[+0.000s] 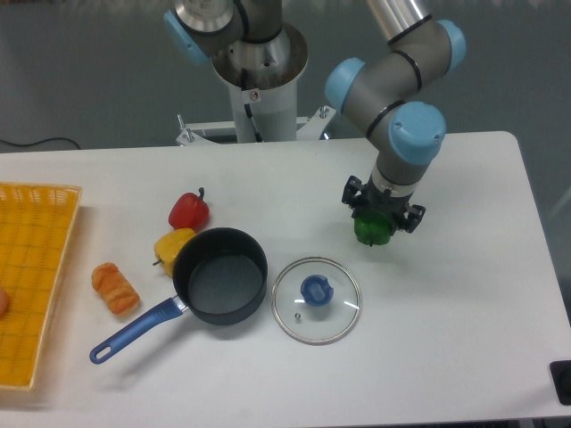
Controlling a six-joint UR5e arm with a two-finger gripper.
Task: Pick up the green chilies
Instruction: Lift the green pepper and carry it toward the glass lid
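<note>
The green chilies (371, 232) are one small glossy green pepper-shaped toy seen against the white table, right of centre. My gripper (378, 217) points straight down right over it, with its black fingers on either side of the toy. The top of the toy is hidden by the gripper. I cannot tell whether the fingers press on the toy or whether it still rests on the table.
A red pepper (188, 210) and a yellow pepper (172, 245) lie left of a dark pot with a blue handle (219, 276). A glass lid with a blue knob (316, 300) lies just below-left of the gripper. A croissant (115, 288) and a yellow basket (31, 276) are at the left.
</note>
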